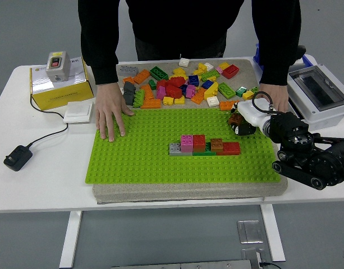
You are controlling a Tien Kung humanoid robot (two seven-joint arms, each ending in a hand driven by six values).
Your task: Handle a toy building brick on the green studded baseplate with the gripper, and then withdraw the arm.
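Note:
The green studded baseplate (143, 151) lies on a grey pad in the middle of the table. A short row of built bricks (204, 144), grey, pink, red, brown and red, stands on its right half. My right hand (239, 123) comes in from the right and hovers over the plate's far right corner, its fingers curled on a small brown brick (235, 119). A person's hand (110, 115) lies flat on the plate's left edge. The person's other hand (279, 103) rests just behind my right hand. My left arm is out of sight.
A pile of loose bricks (183, 84) lies on the pad behind the plate. A yellow box (59, 84) with a switch on top stands at the far left, a black adapter (17, 157) with its cable in front of it. A grey plastic enclosure (320, 92) stands at the far right.

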